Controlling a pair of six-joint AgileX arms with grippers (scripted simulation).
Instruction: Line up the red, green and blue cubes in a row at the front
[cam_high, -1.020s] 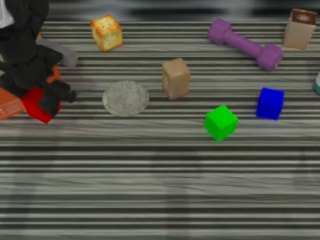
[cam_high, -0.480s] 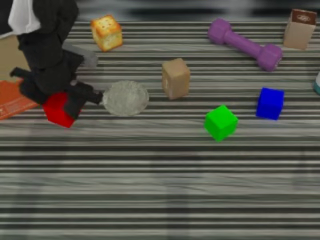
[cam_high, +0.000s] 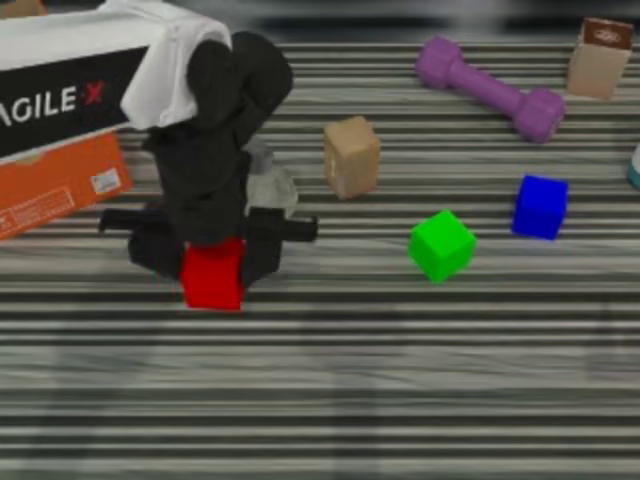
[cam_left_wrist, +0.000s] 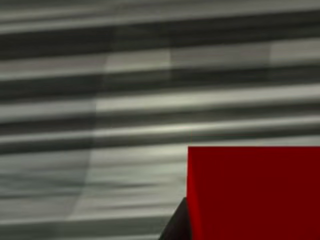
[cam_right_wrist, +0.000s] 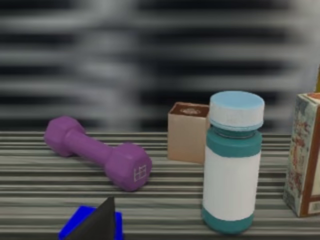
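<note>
Evidently the left gripper (cam_high: 213, 262) has its jaws clenched on the red cube (cam_high: 212, 274), carried clear of clutter toward the table's (cam_high: 400, 400) front; green cube (cam_high: 441, 245) and blue cube (cam_high: 540, 207) wait; right jaws unreadable.

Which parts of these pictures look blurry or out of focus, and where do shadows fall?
Top view: far table edge blurred. Left wrist view: red cube fills the near corner, over soft-edged stripes with a faint shadow band. Right wrist view: background smeared; dumbbell and bottle sharper.
</note>
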